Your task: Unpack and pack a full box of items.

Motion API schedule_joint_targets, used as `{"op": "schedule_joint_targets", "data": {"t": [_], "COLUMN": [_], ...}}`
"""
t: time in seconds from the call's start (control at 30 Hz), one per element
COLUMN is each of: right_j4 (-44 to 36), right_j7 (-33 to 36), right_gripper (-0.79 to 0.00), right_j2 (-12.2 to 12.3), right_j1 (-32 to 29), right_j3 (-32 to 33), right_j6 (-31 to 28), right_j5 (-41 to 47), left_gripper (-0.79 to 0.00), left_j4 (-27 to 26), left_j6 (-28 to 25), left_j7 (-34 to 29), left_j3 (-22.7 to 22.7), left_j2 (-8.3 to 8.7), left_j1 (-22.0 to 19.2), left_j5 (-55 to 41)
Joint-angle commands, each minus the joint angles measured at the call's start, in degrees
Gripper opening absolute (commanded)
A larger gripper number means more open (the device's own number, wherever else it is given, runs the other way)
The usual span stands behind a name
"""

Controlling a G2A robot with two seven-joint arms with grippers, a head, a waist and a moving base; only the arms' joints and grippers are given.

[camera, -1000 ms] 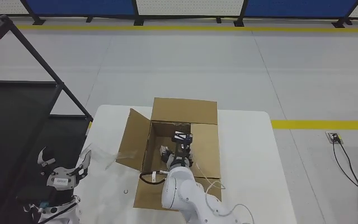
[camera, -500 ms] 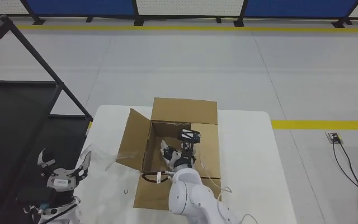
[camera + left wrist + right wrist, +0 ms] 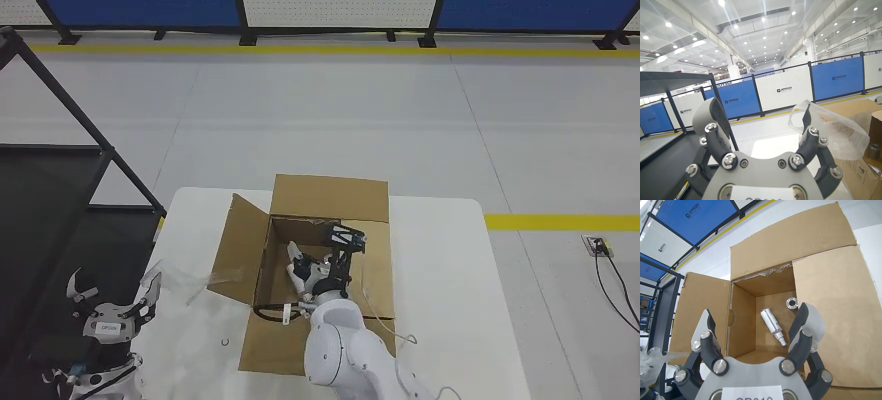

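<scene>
We are seeing the brown cardboard box [image 3: 829,294] sitting flaps-open on the white table [image 3: 450,280], holding a white bottle [image 3: 772,325] and a metal ring [image 3: 791,303]. Our right gripper [image 3: 755,309] is hovering spread-fingered above it. Our left gripper [image 3: 760,105] is gaping beside the table, a clear bag [image 3: 838,132] draping one finger.

A dark logo with a word is printed on each white fence panel [image 3: 784,90] and blue fence panel [image 3: 838,77]. A white label [image 3: 762,193] on the left claw [image 3: 761,108] and a matching label [image 3: 752,393] on the right claw [image 3: 756,311] carry cut-off dark characters. Handling symbols [image 3: 860,169] mark the cardboard box [image 3: 848,181] wall. The white tube [image 3: 772,323] bears print too small to read.
</scene>
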Motion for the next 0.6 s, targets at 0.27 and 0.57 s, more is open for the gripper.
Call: {"op": "schedule_joint_targets", "data": {"t": [0.27, 0.57], "right_j4": [4.0, 6.2], "right_j7": [19.4, 44.5], "right_gripper": [0.000, 0.000], "right_j2": [-0.1, -2.0], "right_j1": [4.4, 8.9], "right_j3": [-6.1, -3.5], "right_j6": [0.1, -9.6], "right_j5": [-30.3, -46.4], "left_gripper": [0.000, 0.000], "left_j4": [-0.6, -0.3], "left_j6": [-0.1, 0.0], "left_j7": [-0.5, -0.5], "left_j3": [0.8, 0.8], "left_j2": [0.14, 0.23], "left_j1": [-0.2, -0.3], "left_j5": [1.1, 0.6]}}
